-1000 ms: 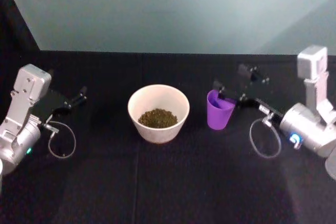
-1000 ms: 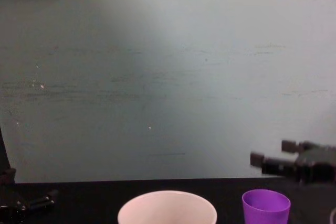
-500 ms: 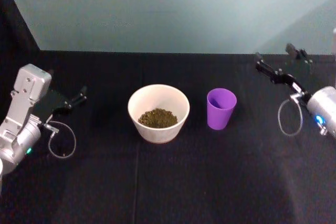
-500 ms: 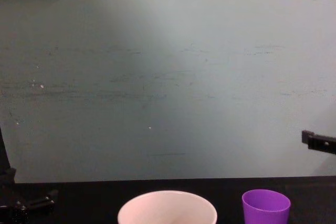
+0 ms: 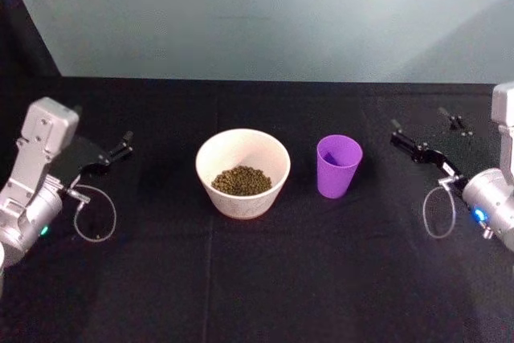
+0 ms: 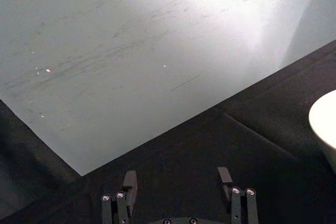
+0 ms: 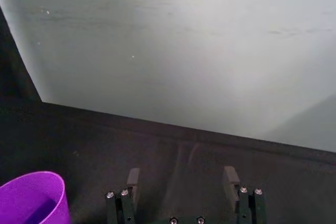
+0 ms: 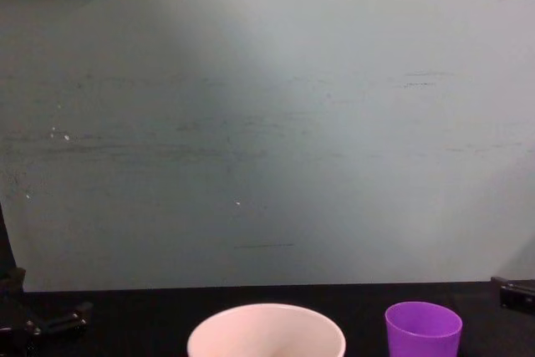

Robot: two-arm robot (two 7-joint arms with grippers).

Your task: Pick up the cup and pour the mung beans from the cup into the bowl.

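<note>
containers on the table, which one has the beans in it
The white bowl: a brown-green heap lies in its bottom. The purple cup beside it looks empty.

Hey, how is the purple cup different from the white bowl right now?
The cup is bright purple, narrow and tapered; the bowl is white and much wider. The bowl holds a pile of mung beans; no beans are visible in the cup. Both stand upright on the black table, untouched.

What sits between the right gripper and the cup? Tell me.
Nothing: in the head view only bare black tabletop separates the open right gripper from the upright purple cup. The bowl stands on the cup's far side, toward the robot's left.
</note>
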